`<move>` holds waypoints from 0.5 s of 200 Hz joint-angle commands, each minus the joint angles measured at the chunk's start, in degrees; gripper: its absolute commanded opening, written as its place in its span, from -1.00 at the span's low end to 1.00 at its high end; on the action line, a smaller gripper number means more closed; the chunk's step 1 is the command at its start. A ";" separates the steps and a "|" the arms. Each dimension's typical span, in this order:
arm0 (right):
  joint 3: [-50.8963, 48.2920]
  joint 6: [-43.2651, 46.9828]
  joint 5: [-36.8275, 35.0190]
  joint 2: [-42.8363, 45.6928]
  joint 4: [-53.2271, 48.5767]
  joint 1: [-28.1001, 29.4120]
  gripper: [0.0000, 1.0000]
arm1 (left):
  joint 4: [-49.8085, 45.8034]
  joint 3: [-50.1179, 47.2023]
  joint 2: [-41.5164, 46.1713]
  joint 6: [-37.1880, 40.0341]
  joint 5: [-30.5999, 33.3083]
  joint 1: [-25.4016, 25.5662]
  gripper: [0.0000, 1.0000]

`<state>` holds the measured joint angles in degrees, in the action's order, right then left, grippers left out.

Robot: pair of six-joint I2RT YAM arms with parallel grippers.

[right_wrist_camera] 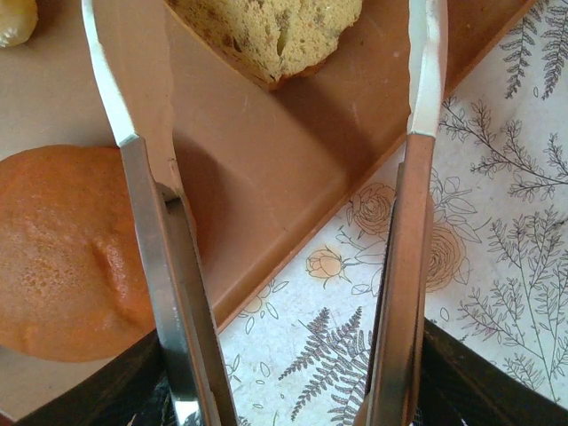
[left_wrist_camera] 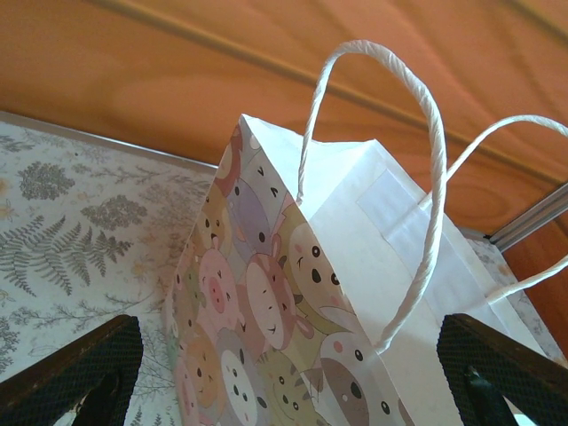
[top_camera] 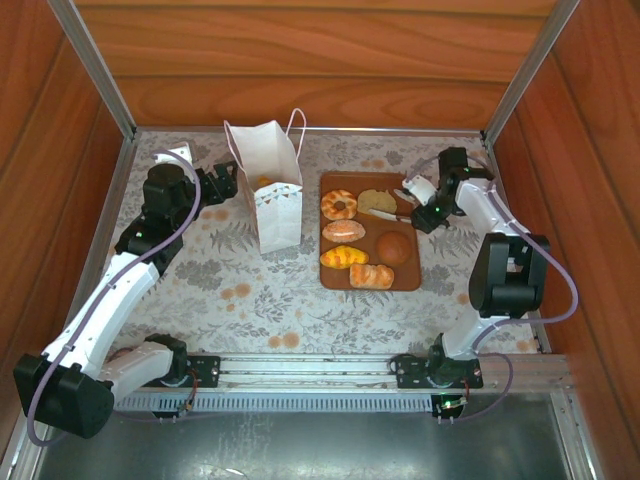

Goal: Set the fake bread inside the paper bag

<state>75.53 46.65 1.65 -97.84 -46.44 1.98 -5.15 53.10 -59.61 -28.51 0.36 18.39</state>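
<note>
A white paper bag printed with pastel cartoon animal faces [left_wrist_camera: 266, 302] stands directly ahead of the left gripper [left_wrist_camera: 288, 377], between its two dark fingertips [left_wrist_camera: 75, 368], which sit spread wide apart. Its twisted white cord handles [left_wrist_camera: 426, 177] arch above.

One white paper bag [top_camera: 268, 195] stands upright on the table. One brown tray [top_camera: 408, 272] lies beside it and holds six toy pastries (one ringed donut [top_camera: 339, 204], one pale slice [top_camera: 376, 201], one round dark bun [top_camera: 396, 248], three golden rolls [top_camera: 344, 257]).
</note>
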 commanded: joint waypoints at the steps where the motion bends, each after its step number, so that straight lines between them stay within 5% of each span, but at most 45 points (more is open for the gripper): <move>1: 1.91 5.10 2.06 -0.96 -1.55 0.83 0.30 | 0.16 0.46 0.20 -0.58 0.84 -0.11 0.82; 100: 0.43 2.83 5.91 4.44 -2.21 -0.01 0.33 | 0.01 1.09 0.11 -0.18 0.77 -0.14 0.82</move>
<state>76.03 46.83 3.73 -97.47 -47.20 2.24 -5.17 53.10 -59.61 -28.56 0.43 18.39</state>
